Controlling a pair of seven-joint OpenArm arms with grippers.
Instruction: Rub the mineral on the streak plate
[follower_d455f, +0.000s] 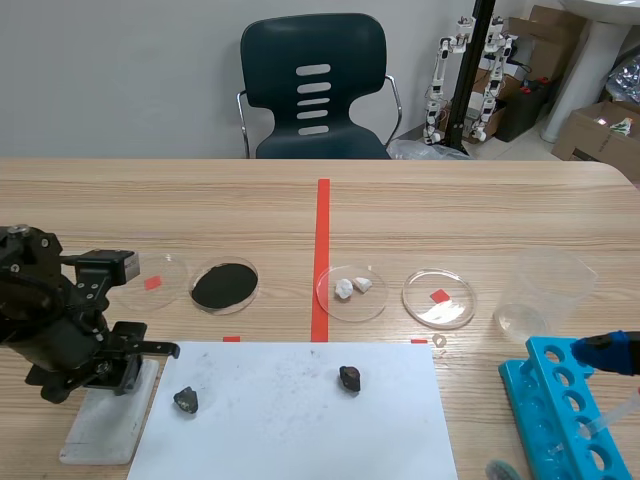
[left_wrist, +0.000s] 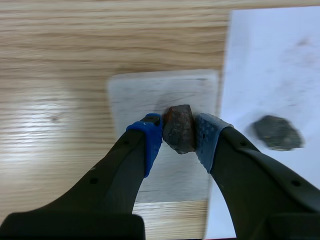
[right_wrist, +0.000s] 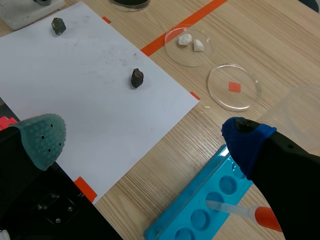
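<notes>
A dark reddish-brown mineral (left_wrist: 179, 128) is pinched between the blue pads of my left gripper (left_wrist: 179, 134), which is shut on it. It hangs right over the white streak plate (left_wrist: 145, 92); whether it touches the plate I cannot tell. In the scene view the left gripper (follower_d455f: 118, 368) sits low over the streak plate (follower_d455f: 98, 432) at the front left. Two more dark minerals lie on the white paper (follower_d455f: 290, 410): one (follower_d455f: 186, 400) near the plate, one (follower_d455f: 349, 377) further right. My right gripper (right_wrist: 145, 137) stands open above the paper's edge and the blue rack, holding nothing.
A dish of black powder (follower_d455f: 224, 285), a dish with white lumps (follower_d455f: 351, 290), two dishes with red squares (follower_d455f: 438, 297) (follower_d455f: 160, 280) and a clear beaker (follower_d455f: 545, 290) stand mid-table. A blue tube rack (follower_d455f: 570, 415) with a dropper (right_wrist: 247, 212) is at the front right. A chair (follower_d455f: 315, 85) stands behind the table.
</notes>
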